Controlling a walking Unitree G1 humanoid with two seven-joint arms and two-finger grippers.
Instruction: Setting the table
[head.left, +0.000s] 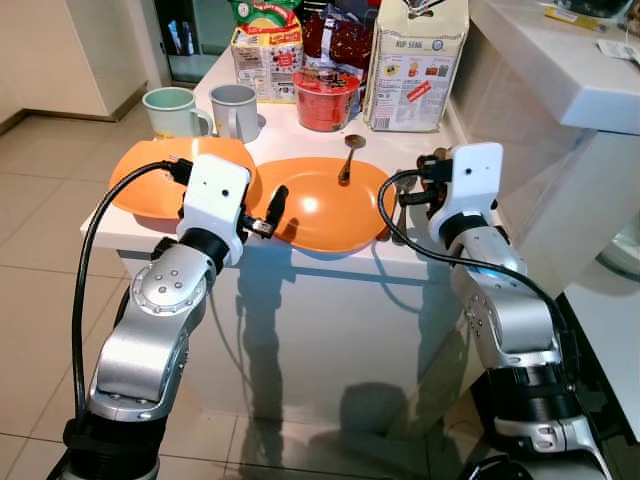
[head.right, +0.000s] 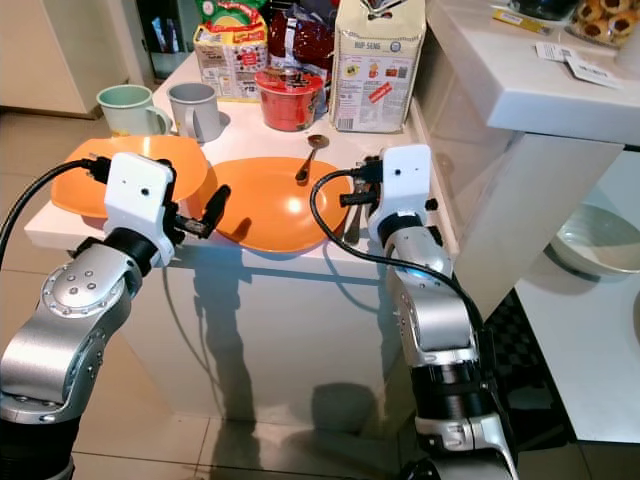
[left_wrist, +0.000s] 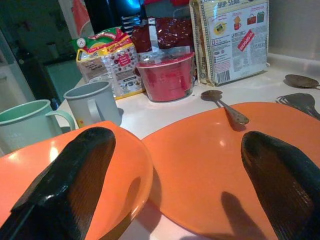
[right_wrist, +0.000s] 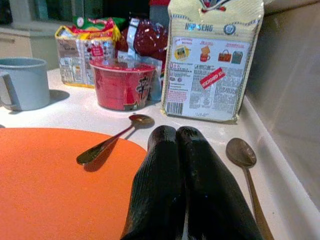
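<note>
Our left gripper (left_wrist: 175, 185) is hovering spread over the near rims of two orange plates (head.left: 330, 205); they look stiff, light and slippery, so we'd be pinching a rim. Our right gripper (right_wrist: 182, 165) is closed beside a spoon (right_wrist: 245, 165)

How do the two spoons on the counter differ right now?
The left spoon rests its handle on the orange plate; the right spoon lies flat on the counter beside the shut right gripper. The left spoon lies slanted; the right runs along the wall. Both are metal.
</note>
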